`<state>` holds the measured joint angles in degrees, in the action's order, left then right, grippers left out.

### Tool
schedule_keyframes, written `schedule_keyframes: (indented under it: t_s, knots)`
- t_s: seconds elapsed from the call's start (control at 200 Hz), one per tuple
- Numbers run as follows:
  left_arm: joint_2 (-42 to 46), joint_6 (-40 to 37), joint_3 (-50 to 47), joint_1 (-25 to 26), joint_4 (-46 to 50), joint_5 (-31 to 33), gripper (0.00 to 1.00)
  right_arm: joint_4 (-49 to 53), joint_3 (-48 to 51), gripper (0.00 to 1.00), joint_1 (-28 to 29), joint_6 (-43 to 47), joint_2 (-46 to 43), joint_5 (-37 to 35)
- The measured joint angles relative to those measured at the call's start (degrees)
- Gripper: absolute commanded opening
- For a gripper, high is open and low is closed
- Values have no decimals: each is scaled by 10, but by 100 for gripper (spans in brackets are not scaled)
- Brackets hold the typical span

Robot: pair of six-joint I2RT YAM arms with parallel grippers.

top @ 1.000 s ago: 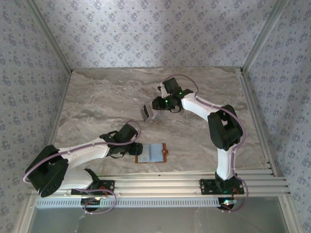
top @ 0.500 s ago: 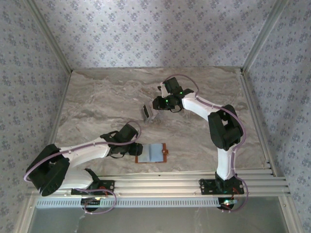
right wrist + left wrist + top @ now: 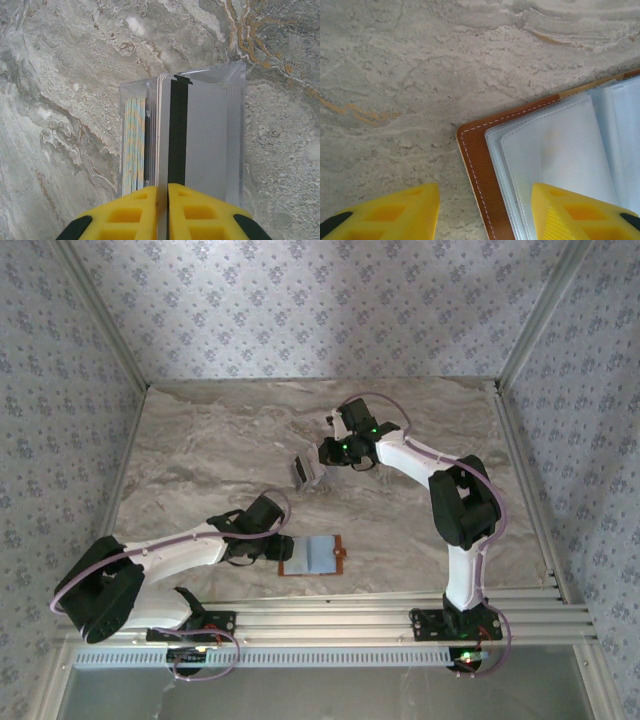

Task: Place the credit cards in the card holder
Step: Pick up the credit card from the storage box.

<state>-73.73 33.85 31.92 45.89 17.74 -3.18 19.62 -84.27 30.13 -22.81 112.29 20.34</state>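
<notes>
The credit cards [image 3: 205, 140] stand on edge in a clear plastic box [image 3: 239, 95] at mid table, seen from above as a small pale cluster [image 3: 303, 472]. One pale grey card has a black stripe. My right gripper [image 3: 162, 189] is over the box, its yellow fingers pinched on the top edge of a pale card beside that stripe. The card holder [image 3: 312, 556] lies open near the front edge, tan-brown leather [image 3: 480, 160] with pale blue-grey sleeves. My left gripper [image 3: 485, 192] is open, straddling the holder's left edge, with one finger [image 3: 570, 210] over the sleeves.
The marble-patterned tabletop [image 3: 200, 450] is bounded by patterned walls at left, back and right. An aluminium rail [image 3: 350, 605] runs along the front edge. A colourful striped stack of cards [image 3: 132, 145] fills the left side of the box.
My right gripper's fingers have drawn together onto a card in the box. Both arms have stayed nearly in place, and the left gripper's opening is unchanged.
</notes>
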Motion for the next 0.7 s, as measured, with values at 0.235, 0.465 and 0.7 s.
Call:
schedule_keyframes:
  t_s: [0.235,0.465,0.7]
  knots:
    - [0,0,0,0,0,0,51,17,-2,9,-1,4,-9,-26]
    - [0,0,0,0,0,0,51,33,-2,7,-1,10,-38,-54]
    - [-5,0,0,0,0,0,51,45,-2,4,-1,15,-52,-66]
